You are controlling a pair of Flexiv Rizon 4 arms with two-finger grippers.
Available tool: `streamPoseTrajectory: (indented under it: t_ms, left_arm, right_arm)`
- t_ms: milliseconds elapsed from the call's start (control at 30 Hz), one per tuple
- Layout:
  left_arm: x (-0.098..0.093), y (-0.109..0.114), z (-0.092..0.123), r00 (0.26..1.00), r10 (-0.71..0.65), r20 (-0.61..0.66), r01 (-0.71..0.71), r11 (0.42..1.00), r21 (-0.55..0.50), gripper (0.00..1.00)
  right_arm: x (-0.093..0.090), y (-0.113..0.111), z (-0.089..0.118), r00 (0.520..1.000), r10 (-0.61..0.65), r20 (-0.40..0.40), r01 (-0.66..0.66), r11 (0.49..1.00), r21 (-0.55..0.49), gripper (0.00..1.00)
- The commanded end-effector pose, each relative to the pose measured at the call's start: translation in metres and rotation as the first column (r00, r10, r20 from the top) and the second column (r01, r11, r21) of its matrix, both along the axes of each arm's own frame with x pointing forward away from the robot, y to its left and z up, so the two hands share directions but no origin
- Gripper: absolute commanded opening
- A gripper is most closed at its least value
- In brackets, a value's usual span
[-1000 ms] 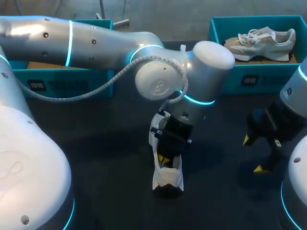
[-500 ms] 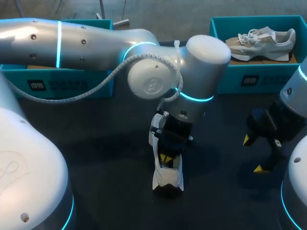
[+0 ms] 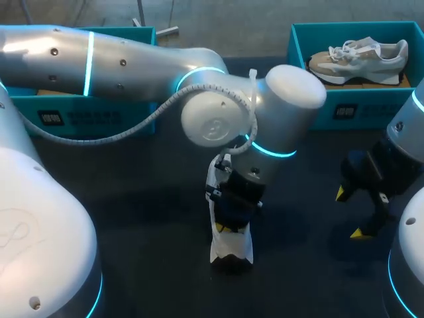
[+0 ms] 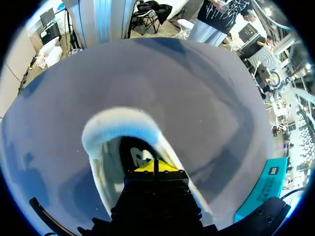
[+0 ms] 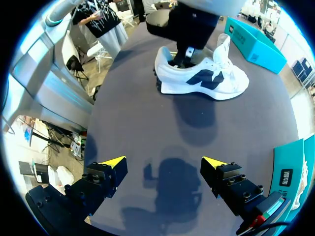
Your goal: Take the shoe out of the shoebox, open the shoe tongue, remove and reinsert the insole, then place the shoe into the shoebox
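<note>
Left arm (image 3: pixel 218 122) swung slightly right; white shoe (image 3: pixel 230 250) unmoved.
Left gripper (image 4: pixel 155 166), tips pressed together, sits inside the shoe's mouth, mid-table near; right gripper (image 5: pixel 165 162) hovers spread apart at the right.

Shoe (image 5: pixel 202 78): showing smooth white upper, padded cloth collar, cloth laces.
Desk (image 3: pixel 146 218): lying matt, smooth, dark.
Left arm (image 3: pixel 132 63): gleaming in a glossy, smooth silver shell.
Fingers (image 5: pixel 112 162): showing matt black bodies, matt yellow tips.
Box (image 3: pixel 371 109): looking matt teal.
</note>
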State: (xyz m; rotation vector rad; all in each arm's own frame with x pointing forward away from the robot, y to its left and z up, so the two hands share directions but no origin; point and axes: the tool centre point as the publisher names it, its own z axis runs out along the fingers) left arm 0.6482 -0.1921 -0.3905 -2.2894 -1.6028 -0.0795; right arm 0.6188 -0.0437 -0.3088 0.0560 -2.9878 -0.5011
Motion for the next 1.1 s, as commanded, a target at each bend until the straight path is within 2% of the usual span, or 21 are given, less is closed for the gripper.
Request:
streamPoseTrajectory:
  t_ms: [33,233,633,867,1100]
  left_arm:
    - [0.001,0.001,-0.018,1.000,0.015,0.000,-0.015,1.000,-0.015,0.00]
    - [0.002,0.001,-0.021,1.000,0.025,0.006,-0.024,0.998,-0.050,0.00]
    - [0.020,0.002,0.033,0.999,0.043,-0.007,-0.044,0.991,-0.124,0.00]
    - [0.033,-0.006,0.046,0.999,0.041,-0.011,-0.042,0.990,-0.132,0.00]
    - [0.035,-0.006,0.050,1.000,0.019,-0.023,-0.022,0.992,-0.122,0.00]
  right_arm:
    - [-0.001,0.000,0.000,1.000,-0.002,0.002,0.002,1.000,-0.002,1.00]
    - [-0.001,0.000,0.000,1.000,-0.002,0.002,0.002,1.000,-0.002,1.00]
    - [-0.001,0.000,0.000,1.000,-0.002,0.002,0.002,1.000,-0.002,1.00]
    - [-0.001,0.000,0.000,1.000,-0.002,0.002,0.002,1.000,-0.002,1.00]
    - [-0.001,0.000,0.000,1.000,-0.002,0.002,0.002,1.000,-0.002,1.00]
